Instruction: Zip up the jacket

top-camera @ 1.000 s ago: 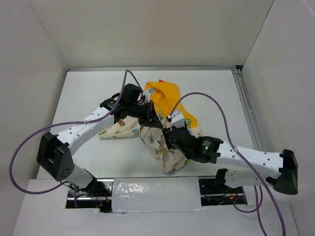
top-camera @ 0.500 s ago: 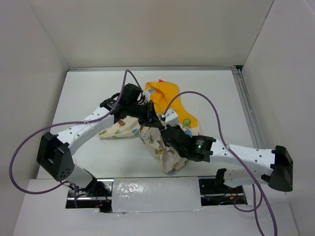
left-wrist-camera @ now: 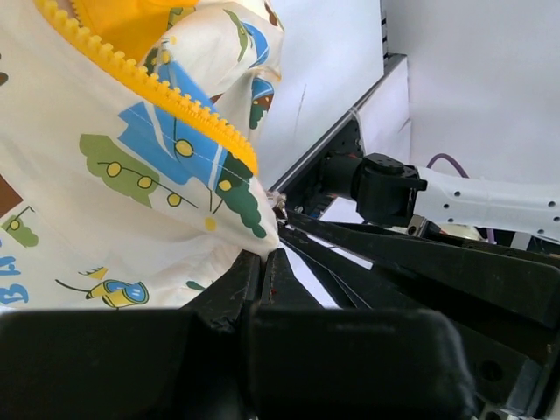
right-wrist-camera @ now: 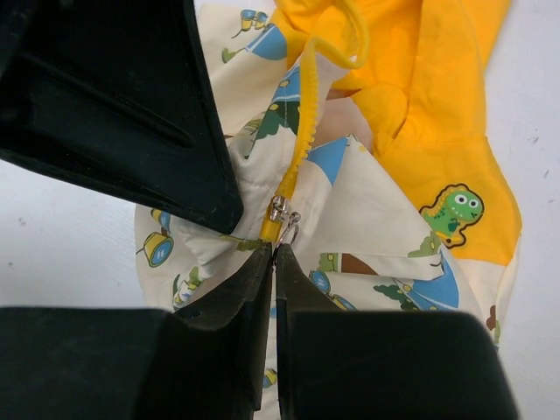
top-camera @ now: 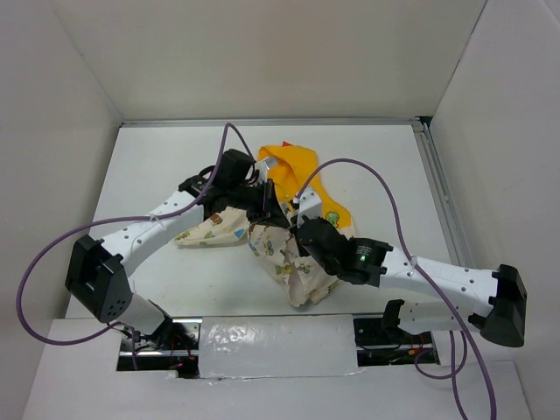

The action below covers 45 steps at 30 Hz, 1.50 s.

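Note:
The jacket (top-camera: 219,229) lies crumpled mid-table, cream with cartoon prints, its yellow hood (top-camera: 293,166) toward the back. My left gripper (left-wrist-camera: 262,255) is shut on the jacket's cream fabric (left-wrist-camera: 131,166) just below the end of the yellow zipper teeth (left-wrist-camera: 149,87). In the right wrist view the yellow zipper strip (right-wrist-camera: 306,114) runs down to the metal slider (right-wrist-camera: 278,210). The pull ring (right-wrist-camera: 290,229) hangs from it. My right gripper (right-wrist-camera: 273,249) is shut with its tips on that ring. From above, both grippers (top-camera: 278,219) (top-camera: 295,233) meet over the jacket's front.
White walls enclose the table on three sides, and a metal rail (top-camera: 437,192) runs along the right edge. Purple cables (top-camera: 376,184) arc over both arms. The left gripper's black finger (right-wrist-camera: 114,96) fills the upper left of the right wrist view, close to the slider.
My right gripper's jaws have closed onto the zipper pull, and the right arm has shifted slightly. The left arm and the jacket have stayed in place.

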Each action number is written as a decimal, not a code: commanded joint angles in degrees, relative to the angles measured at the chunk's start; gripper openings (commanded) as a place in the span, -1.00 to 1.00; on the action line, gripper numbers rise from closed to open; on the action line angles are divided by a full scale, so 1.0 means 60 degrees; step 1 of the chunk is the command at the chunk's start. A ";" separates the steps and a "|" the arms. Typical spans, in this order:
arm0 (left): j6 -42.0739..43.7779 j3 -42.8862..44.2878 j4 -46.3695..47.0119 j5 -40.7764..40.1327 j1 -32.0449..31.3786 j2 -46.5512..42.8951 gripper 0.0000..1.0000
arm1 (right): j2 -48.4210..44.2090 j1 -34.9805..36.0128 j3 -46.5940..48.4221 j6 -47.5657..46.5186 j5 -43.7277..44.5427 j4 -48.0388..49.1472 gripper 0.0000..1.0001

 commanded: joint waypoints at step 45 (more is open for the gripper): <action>0.2190 0.0828 -0.0946 -0.2434 -0.0956 -0.0789 0.96 | -0.0188 -0.3301 0.1712 -0.0028 -0.6421 -0.1327 -1.00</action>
